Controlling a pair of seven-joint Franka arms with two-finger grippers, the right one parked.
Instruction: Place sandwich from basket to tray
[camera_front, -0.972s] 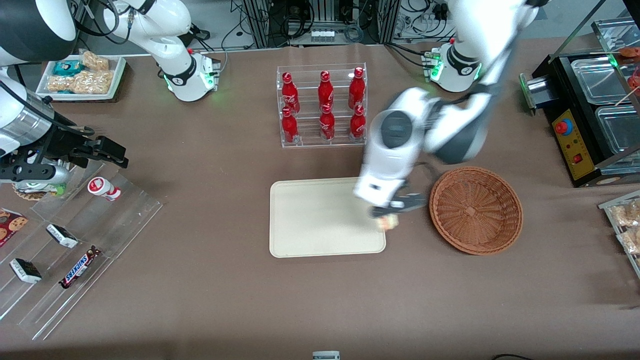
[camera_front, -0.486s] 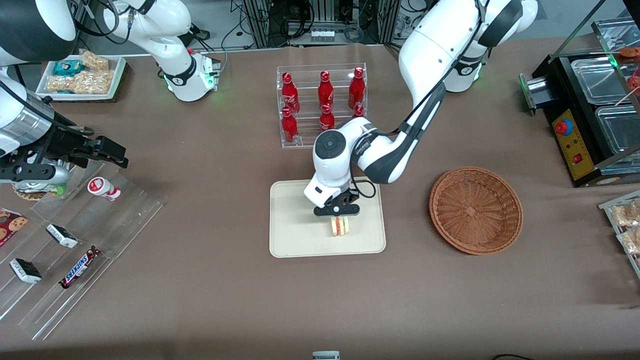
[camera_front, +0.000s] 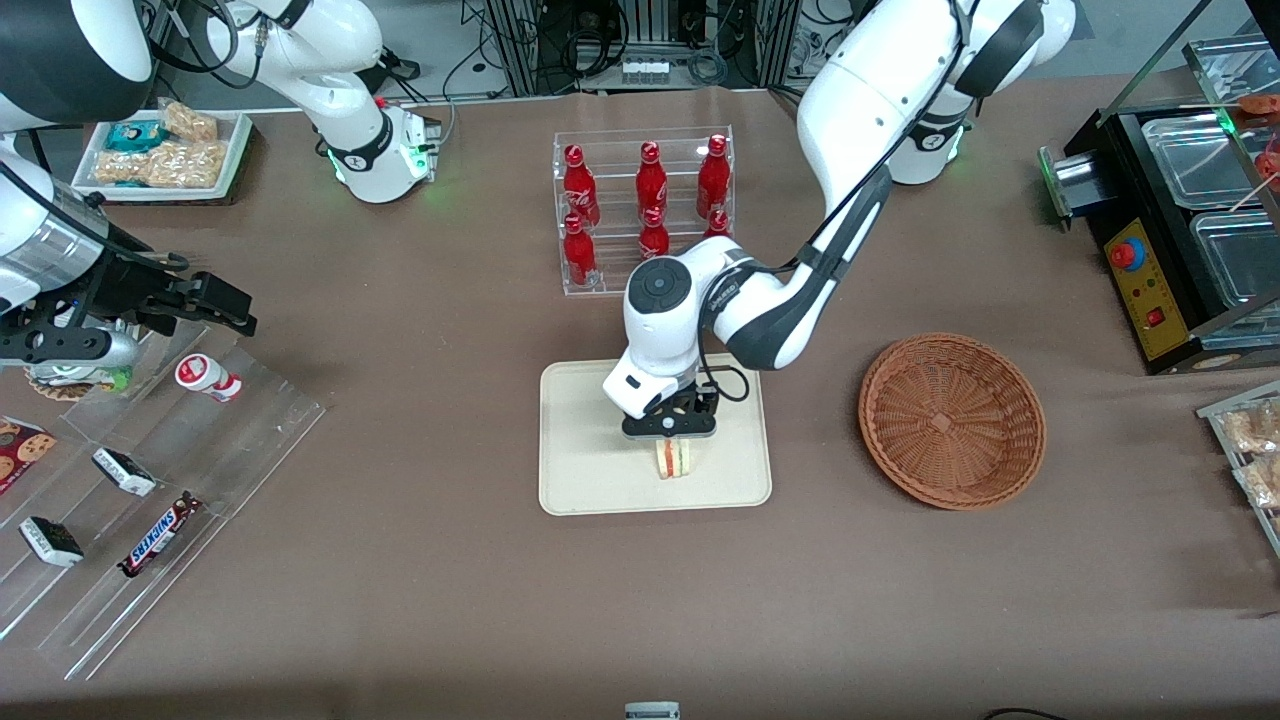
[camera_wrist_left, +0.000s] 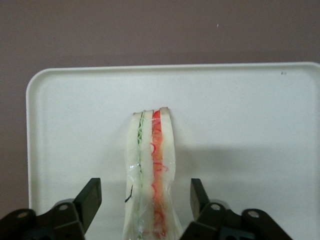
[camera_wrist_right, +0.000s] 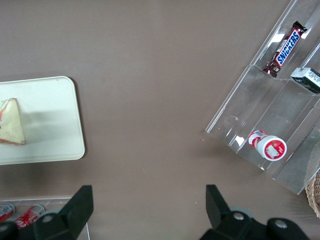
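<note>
The sandwich (camera_front: 675, 459) stands on its edge on the cream tray (camera_front: 585, 470), near the middle of the tray. In the left wrist view the sandwich (camera_wrist_left: 151, 175) shows pale bread with green and orange-red filling, wrapped in clear film, on the tray (camera_wrist_left: 250, 130). My gripper (camera_front: 670, 432) hangs just above it, open, with one black finger (camera_wrist_left: 89, 202) on each side and a clear gap to the bread. The wicker basket (camera_front: 952, 420) sits beside the tray toward the working arm's end, with nothing in it.
A clear rack of red bottles (camera_front: 645, 205) stands farther from the front camera than the tray. Clear acrylic racks with snacks (camera_front: 150, 480) lie toward the parked arm's end. A black appliance (camera_front: 1170, 240) stands toward the working arm's end.
My gripper carried the sandwich from beside the basket over the tray, lowered it onto the tray and let go of it; the fingers now stand apart from the bread.
</note>
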